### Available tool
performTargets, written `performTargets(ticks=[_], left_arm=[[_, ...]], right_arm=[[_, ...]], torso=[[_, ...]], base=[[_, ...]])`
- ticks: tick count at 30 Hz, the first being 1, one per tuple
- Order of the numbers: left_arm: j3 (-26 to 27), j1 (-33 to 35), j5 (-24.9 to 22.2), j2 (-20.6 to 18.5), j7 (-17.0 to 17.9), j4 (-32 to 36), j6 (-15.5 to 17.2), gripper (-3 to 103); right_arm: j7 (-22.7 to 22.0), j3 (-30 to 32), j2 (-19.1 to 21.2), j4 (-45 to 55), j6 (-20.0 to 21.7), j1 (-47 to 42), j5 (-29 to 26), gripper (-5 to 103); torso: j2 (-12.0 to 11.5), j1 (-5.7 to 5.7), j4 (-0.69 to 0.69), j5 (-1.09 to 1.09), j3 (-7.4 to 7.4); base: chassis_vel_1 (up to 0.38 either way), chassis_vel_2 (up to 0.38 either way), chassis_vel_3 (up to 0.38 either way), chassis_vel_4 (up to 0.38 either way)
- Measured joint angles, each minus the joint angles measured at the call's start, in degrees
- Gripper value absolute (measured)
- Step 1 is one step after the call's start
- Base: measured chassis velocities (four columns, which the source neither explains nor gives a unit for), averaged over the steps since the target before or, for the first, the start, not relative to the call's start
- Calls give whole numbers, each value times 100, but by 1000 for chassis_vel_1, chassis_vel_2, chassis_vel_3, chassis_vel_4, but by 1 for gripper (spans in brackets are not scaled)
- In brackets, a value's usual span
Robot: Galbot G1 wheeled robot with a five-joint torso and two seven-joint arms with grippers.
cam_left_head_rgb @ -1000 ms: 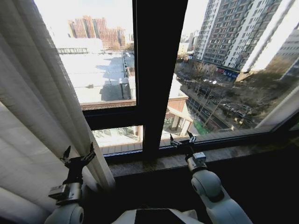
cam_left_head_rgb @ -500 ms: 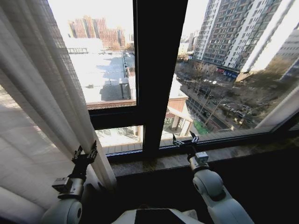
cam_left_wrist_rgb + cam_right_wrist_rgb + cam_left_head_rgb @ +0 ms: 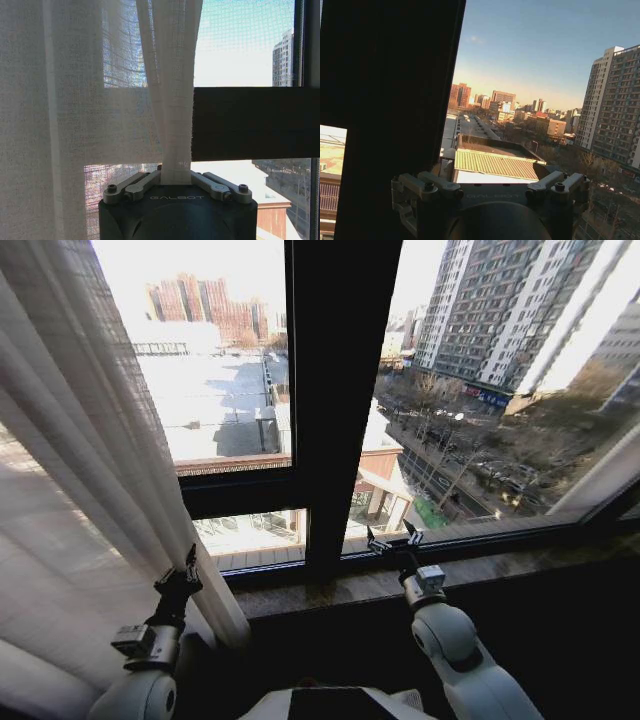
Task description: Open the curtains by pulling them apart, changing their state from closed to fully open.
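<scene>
Left wrist view: left pincer [image 3: 176,181] pinches a curtains [image 3: 75,125] fold; right pincer [image 3: 393,539] spread, holding nothing.

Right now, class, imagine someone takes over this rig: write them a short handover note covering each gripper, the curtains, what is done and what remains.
Left gripper: shut on the inner edge of the left curtain; the left wrist view shows a fold of fabric pinched between its fingers.
Right gripper: open, holding nothing, raised over the stone sill near the dark centre mullion.
Done: the centre of the window is uncovered and the left panel is gathered at the left.
Left: judge whether that panel needs pulling further left, then release.
</scene>
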State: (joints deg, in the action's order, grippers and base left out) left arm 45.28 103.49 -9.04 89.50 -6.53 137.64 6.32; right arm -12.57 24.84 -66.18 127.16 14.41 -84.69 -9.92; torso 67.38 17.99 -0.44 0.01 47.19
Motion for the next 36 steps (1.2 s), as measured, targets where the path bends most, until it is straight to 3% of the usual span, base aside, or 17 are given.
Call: performTargets(ticks=[18, 36], left_arm=[[-4, 3, 11, 20, 0, 22, -54, 0], [-3, 28, 12, 44, 1, -16, -161, 0]], right_arm=[[0, -10, -10, 74, 45, -42, 6, 100], [25, -70, -45, 49, 10, -29, 24, 100]], torso=[[0, 1, 0, 0, 0], [3, -3, 0, 0, -2]], base=[[2, -2, -4, 2], [112, -103, -107, 114]])
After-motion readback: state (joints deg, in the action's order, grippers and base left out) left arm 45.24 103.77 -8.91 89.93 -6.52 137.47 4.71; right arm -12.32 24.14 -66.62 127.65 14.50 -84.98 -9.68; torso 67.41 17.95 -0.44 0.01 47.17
